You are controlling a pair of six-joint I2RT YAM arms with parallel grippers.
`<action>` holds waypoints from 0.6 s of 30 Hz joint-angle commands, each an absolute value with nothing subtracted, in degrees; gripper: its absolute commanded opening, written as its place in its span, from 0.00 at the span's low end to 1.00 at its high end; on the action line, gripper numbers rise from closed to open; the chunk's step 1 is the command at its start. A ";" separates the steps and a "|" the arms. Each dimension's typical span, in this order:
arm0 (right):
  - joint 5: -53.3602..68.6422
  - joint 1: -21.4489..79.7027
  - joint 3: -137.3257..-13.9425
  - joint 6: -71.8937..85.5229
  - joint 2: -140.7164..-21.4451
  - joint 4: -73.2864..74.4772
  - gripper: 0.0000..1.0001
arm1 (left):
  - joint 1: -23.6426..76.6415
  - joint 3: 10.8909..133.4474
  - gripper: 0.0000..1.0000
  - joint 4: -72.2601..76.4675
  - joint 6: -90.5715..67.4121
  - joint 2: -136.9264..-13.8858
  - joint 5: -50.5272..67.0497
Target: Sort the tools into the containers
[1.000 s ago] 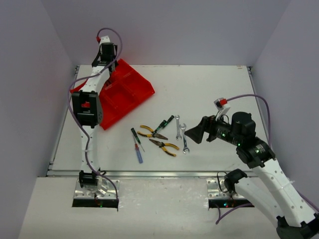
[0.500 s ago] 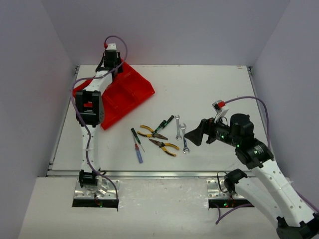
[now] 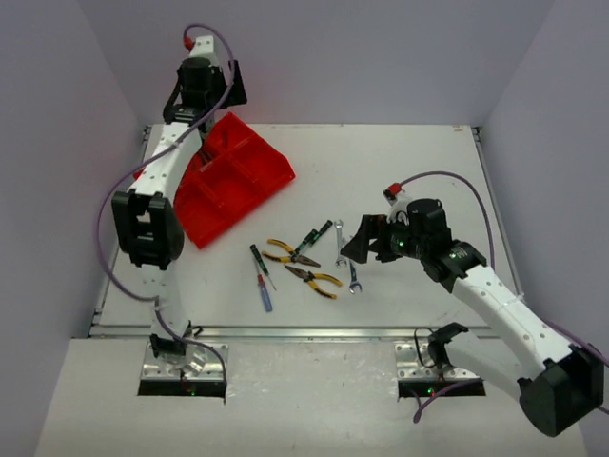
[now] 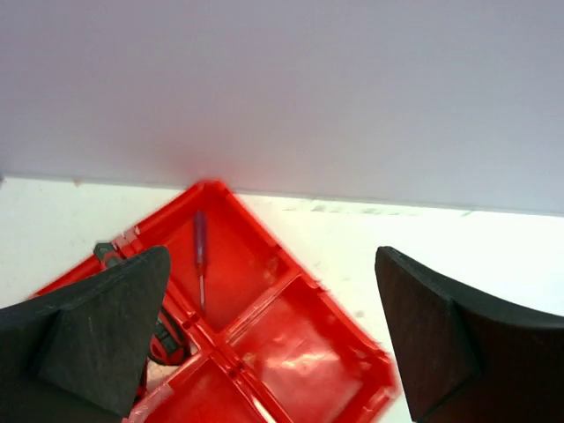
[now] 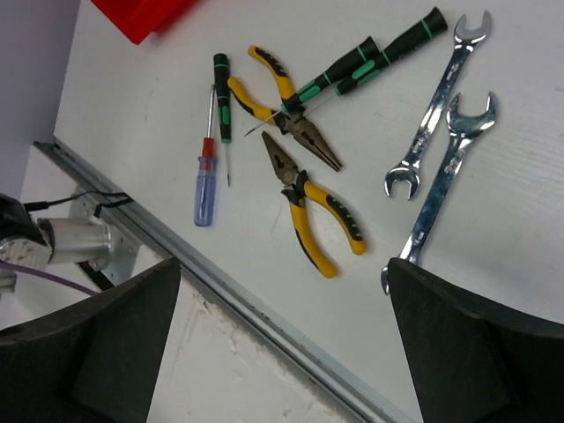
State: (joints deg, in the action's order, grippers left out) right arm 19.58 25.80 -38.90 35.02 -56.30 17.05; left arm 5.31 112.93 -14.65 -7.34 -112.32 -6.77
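White table [image 3: 409, 162] bears red tray [image 3: 271, 171], pliers [image 5: 298, 183], screwdrivers [image 5: 204, 189] and wrenches [image 5: 438, 88].

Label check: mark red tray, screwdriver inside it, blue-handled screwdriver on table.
red tray [image 4: 256, 225], left wrist view, far rim.
sorted screwdriver [image 4: 200, 242], left wrist view, handle.
blue-handled screwdriver [image 5: 204, 192], right wrist view, handle.

The left arm [image 3: 164, 171] and the right arm [image 3: 495, 297] are each built of white, rounded links joined by bulky black housings [image 3: 147, 228]. A thin purple cable [image 3: 100, 227] is run along the left arm, and a second purple cable [image 3: 442, 173] is carried by the right. Each cable is ended near the wrist in a small red connector [image 3: 195, 42]. The bases are mounted on bare metal plates [image 3: 181, 367]. The left claw [image 4: 269, 339] and the right claw [image 5: 282, 344] are fitted with broad, matte black fingers [image 4: 88, 344], which are wedge-shaped with blunt edges.
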 commanded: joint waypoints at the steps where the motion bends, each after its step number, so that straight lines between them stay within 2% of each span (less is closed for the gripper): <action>1: 18.10 33.71 -44.08 41.25 -63.69 6.49 0.99 | 5.59 107.64 1.00 -21.80 -16.43 -89.27 -5.66; 5: 7.78 46.86 -56.34 39.90 -74.81 12.57 0.99 | 5.54 87.32 1.00 -26.86 -22.58 -69.24 -7.70; 6: 4.36 48.19 -59.37 40.34 -78.87 14.48 0.99 | 5.54 80.25 1.00 -26.54 -23.29 -63.04 -7.38; 7: 2.10 49.52 -59.41 40.51 -81.39 14.50 0.99 | 5.54 80.16 1.00 -26.37 -23.63 -58.86 -7.21; 8: -2.62 52.35 -63.13 41.19 -86.28 17.46 0.99 | 5.62 71.30 1.00 -26.03 -24.23 -50.61 -7.54; 9: -2.81 53.55 -64.77 41.30 -86.48 18.82 0.99 | 5.62 66.95 1.00 -26.02 -24.26 -50.28 -7.89; 10: -7.29 56.43 -67.35 41.23 -90.47 20.39 0.99 | 5.54 59.91 1.00 -26.68 -25.00 -42.89 -8.74; 12: -12.78 59.00 -70.49 41.31 -94.89 22.52 0.98 | 5.54 54.01 1.00 -27.56 -24.46 -33.04 -10.13; 16: -21.63 63.40 -84.24 41.35 -108.89 33.10 0.84 | 5.72 45.46 1.00 -32.32 -25.91 -21.07 -19.17; 18: -22.06 64.23 -87.58 41.51 -113.74 34.97 0.76 | 6.40 46.05 1.00 -32.38 -25.89 -17.42 -18.81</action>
